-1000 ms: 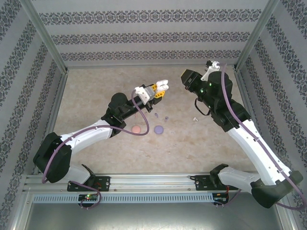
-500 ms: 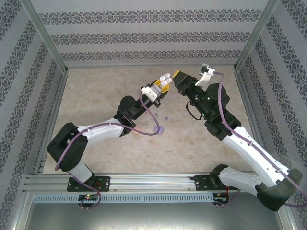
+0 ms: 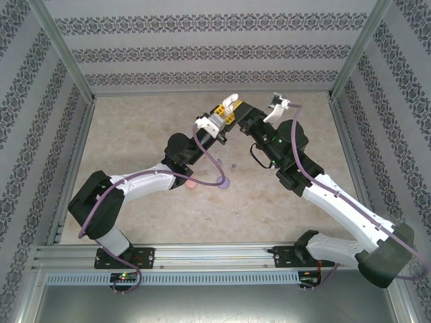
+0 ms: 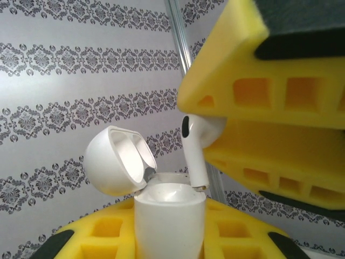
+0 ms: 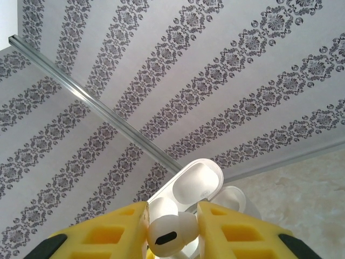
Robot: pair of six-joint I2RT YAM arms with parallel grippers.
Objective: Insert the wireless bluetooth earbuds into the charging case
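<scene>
Over the case [image 4: 170,216]: white bud [image 4: 195,145], stem down, tip at the rim on the side away from the lid [image 4: 118,162]; already in a socket or not, cannot tell.
Case: white, upright, held high above the table [image 3: 135,134], lid flipped open and tipped back.
Left gripper [image 3: 225,113]: jaws closed on the case body, below its rim.
Right gripper [image 5: 172,224]: jaws closed on the bud's head, just above and beside the case.
Far below the case, on the table: purple case [image 3: 224,182] and pink case [image 3: 192,183], lying flat, near each other.
Step in hand: probably lowering the bud into its socket.
Doing it well: hold the case steady and upright; line the stem with the socket before descending; lower slowly and straight, no sideways push; loosen the grip only once the head looks flush; withdraw upward, away from the lid.
Risks: stem catching on the rim and twisting in the pads; lid knocked shut by a finger; case tilting under pressure.
</scene>
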